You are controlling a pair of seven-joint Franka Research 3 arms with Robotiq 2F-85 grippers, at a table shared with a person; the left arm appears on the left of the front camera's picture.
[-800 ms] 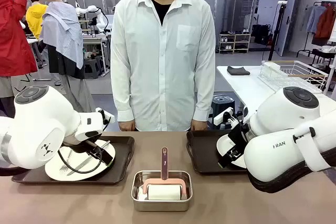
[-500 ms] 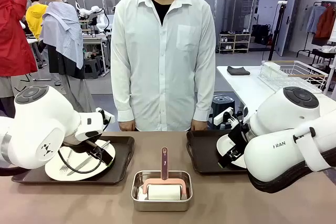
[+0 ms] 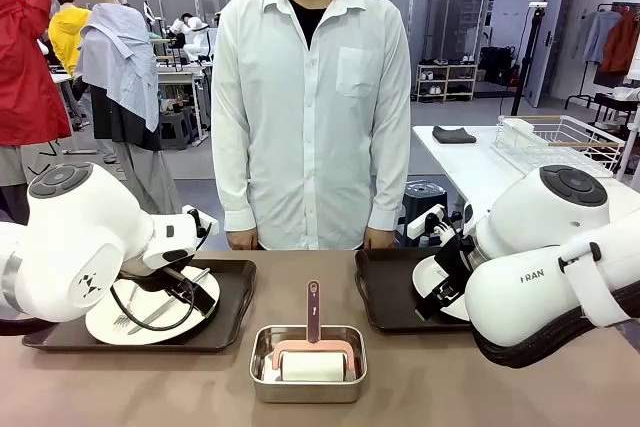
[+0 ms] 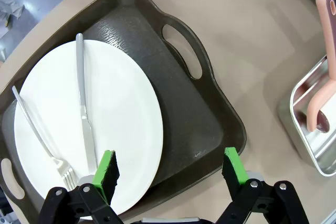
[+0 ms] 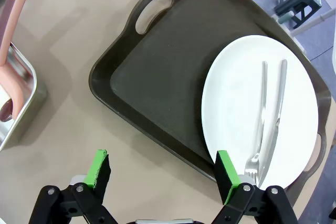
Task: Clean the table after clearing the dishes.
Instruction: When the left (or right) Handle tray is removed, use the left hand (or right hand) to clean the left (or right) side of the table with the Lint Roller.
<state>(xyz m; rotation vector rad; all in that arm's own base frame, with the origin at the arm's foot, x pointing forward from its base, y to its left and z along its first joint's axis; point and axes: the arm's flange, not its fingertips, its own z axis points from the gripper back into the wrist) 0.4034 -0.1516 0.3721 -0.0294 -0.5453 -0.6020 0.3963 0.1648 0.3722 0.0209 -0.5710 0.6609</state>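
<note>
Plates (image 4: 126, 119) with cutlery (image 4: 84, 108) on trays (image 4: 197, 116)

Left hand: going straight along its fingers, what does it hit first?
Probably the dark tray: the open left hand points down at its floor near the rim. One finger lines up over the edge of the white plate, so it may touch that first; depth is unclear.

The table (image 4: 252, 40) is matt taupe, smooth; the tray (image 4: 184, 108) looks like dark plastic, its floor finely pebbled, its rim smoother with a dull sheen; the plate (image 4: 121, 124) is smooth glossy white; knife (image 4: 84, 108) and fork (image 4: 37, 129) are brushed silver metal; the pan (image 3: 307, 390) is shiny steel; the handle (image 4: 320, 93) in it is matt pink; the left pincer (image 4: 170, 170) has matt black fingers (image 4: 73, 203), green pads (image 4: 107, 169); the shirt (image 3: 300, 117) is white cloth.
</note>
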